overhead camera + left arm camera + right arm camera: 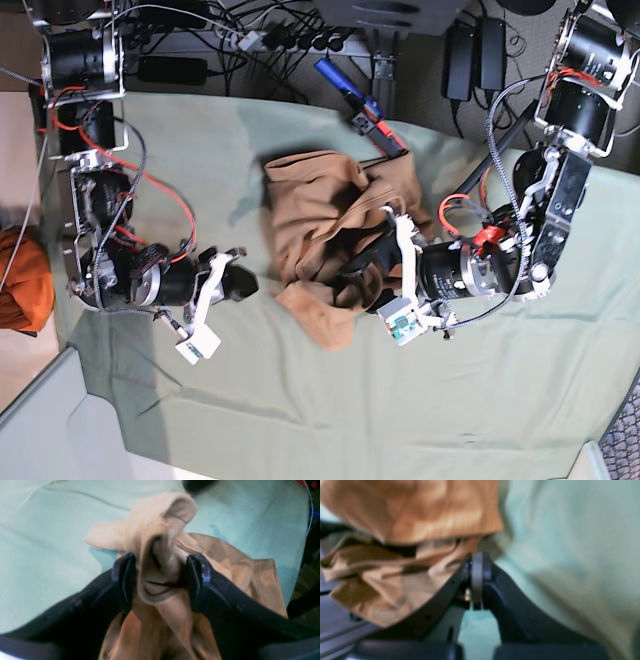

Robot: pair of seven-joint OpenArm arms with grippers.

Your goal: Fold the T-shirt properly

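The tan T-shirt (315, 200) lies crumpled in a heap at the middle of the green table cloth (480, 390). My left gripper (358, 272) has pushed into the heap's right side. In the left wrist view its jaws (160, 582) stand part open, and a bunched fold of the T-shirt (160, 530) rises between the two fingers. My right gripper (245, 284) is raised above the table just left of the T-shirt, shut. In the right wrist view its fingertips (475, 562) are pressed together, with the T-shirt (407, 512) right beside them at the upper left.
A brighter orange cloth bundle (25, 280) sits off the table's left edge. Power bricks and cables (300, 40) crowd the back edge, and a blue and red connector (350, 95) lies near the T-shirt's top. The table's front corner (70, 370) is at lower left.
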